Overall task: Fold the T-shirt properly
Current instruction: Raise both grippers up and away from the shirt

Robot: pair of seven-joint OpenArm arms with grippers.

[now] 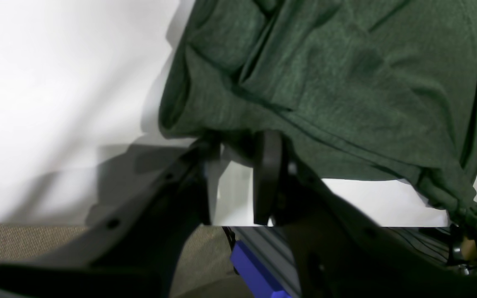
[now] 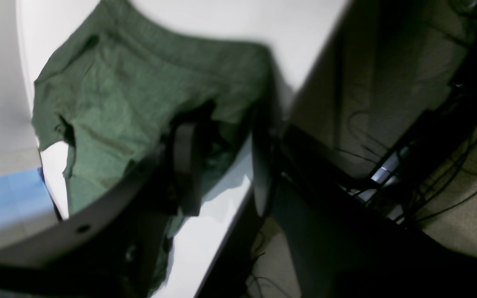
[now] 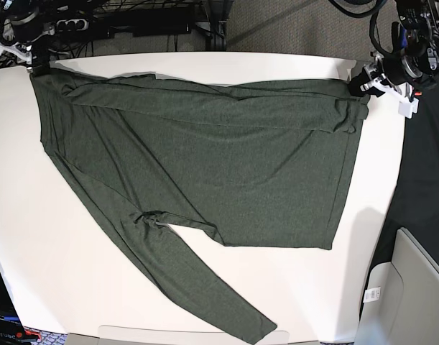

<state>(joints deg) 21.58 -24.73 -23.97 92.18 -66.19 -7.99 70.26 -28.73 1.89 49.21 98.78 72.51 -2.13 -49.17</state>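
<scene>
The dark olive-green T-shirt (image 3: 205,151) lies spread on the white table (image 3: 61,287), one long sleeve (image 3: 197,287) trailing toward the front edge. My left gripper (image 3: 368,79) sits at the shirt's far right corner. In its wrist view the left gripper (image 1: 240,145) is open, with bare table showing between the fingers (image 1: 267,178) and the shirt's edge (image 1: 304,82) right at the tips. My right gripper (image 3: 37,66) is at the far left corner. There the right gripper (image 2: 224,128) is open too, with the T-shirt's cloth (image 2: 118,95) lying between and past its fingers (image 2: 186,165).
The table's back edge runs close behind both grippers, with carpet and cables (image 2: 449,174) beyond it. A blue block (image 1: 255,273) sits below the left gripper. A grey bin (image 3: 420,287) stands off the table's front right corner.
</scene>
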